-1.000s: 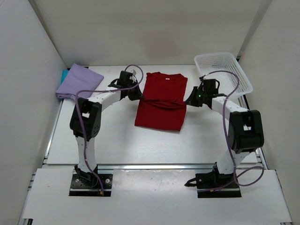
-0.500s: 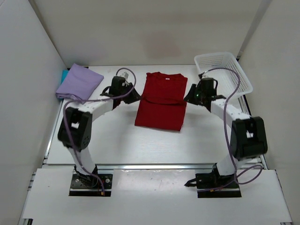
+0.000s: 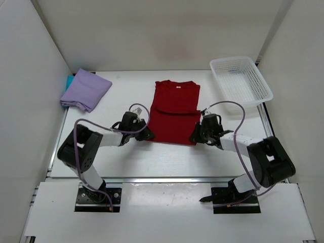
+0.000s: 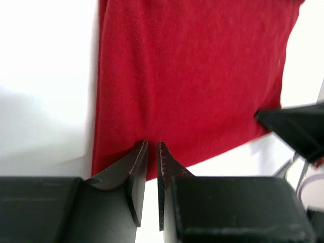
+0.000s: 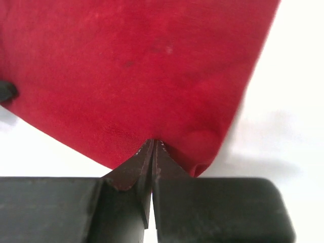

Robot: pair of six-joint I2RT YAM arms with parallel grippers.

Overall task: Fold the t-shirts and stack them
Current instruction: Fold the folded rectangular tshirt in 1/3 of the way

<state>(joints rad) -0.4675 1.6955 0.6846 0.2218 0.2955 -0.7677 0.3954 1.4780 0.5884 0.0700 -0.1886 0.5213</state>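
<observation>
– At the near hem of that deep red cloth t-shirt (image 3: pixel 174 109), what are you holding?

– I have the right gripper (image 5: pixel 153 143) pressed shut on the near right corner, and the cloth puckers at its tips. The left gripper (image 4: pixel 152 146) sits at the near left corner with only a thin slit between its fingers and the hem at the tips. I cannot tell whether it has the cloth.

– Why both corners?

– The shirt lies flat mid-table, sleeves tucked in as far as I can see, collar away from me. Taking both near corners together should, I reckon, let me carry the hem up toward the collar for the crosswise fold without skewing it.

– And the arms?

– Both are stretched low over the white table (image 3: pixel 126 157), elbows out, forearms angled inward, wrists almost on the surface.

– The others?

– The folded light lavender t-shirt (image 3: pixel 86 90) sits far left on a teal t-shirt (image 3: pixel 68 81), of which only an edge shows. The white plastic mesh basket (image 3: pixel 240 80) stands far right, well apart.
</observation>
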